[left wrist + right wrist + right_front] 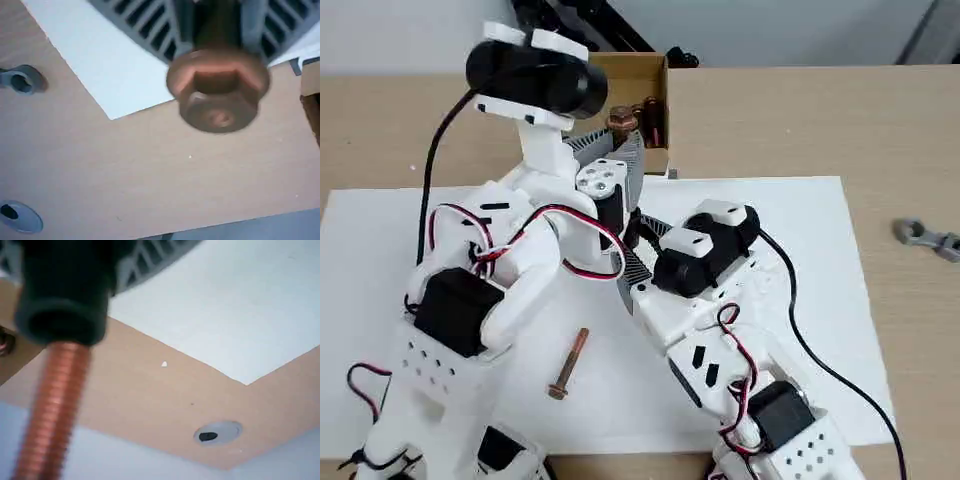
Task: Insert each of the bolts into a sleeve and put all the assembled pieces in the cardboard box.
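Note:
In my left gripper [619, 143], shut on it, is a copper bolt [621, 122] held beside the cardboard box [638, 68]. In the left wrist view the bolt's hex head [217, 92] sticks out between the grey fingers [145, 22]. My right gripper [632, 238] sits just behind it, shut on a black sleeve [65, 295]. The bolt's threaded shank [52, 410] runs out of the sleeve's mouth. A second copper bolt [568, 363] lies loose on the white sheet [800, 250] between the arm bases. Assembled pieces [649, 116] lie inside the box.
A grey metal piece [925, 236] lies on the bare wood at the right, seen also as the grey piece [21, 80] in the left wrist view. Cable holes [17, 216] [218, 432] are set in the tabletop. Both arms crowd the sheet's centre.

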